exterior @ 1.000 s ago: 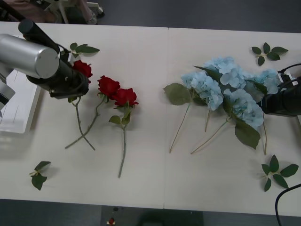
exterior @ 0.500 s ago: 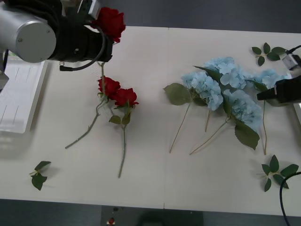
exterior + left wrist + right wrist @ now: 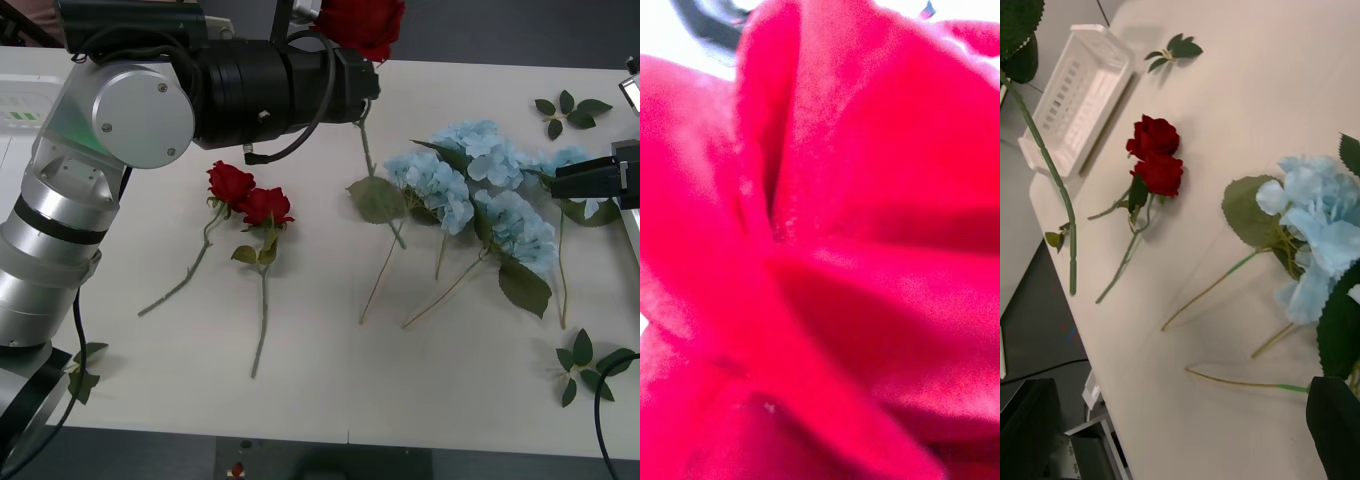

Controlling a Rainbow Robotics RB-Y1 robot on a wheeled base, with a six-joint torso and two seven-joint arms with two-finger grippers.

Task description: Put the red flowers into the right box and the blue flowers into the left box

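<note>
Two roses (image 3: 250, 198) lie left of the hydrangea heads (image 3: 480, 190) on the table (image 3: 300, 370), the slotted basket (image 3: 1079, 94) beyond the roses.

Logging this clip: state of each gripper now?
Left gripper: holding a red rose aloft.
Right gripper: by the blue flowers; cannot be told.

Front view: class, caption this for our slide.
Left gripper carries a red rose rightward; two roses lie on the table.

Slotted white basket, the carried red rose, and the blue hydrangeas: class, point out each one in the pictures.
Slotted white basket (image 3: 1075, 94), right wrist view, on its slotted floor.
Carried red rose (image 3: 362, 25), front view, on its bloom above the left arm.
Blue hydrangeas (image 3: 478, 185), front view, on the cluster's middle petals.
</note>
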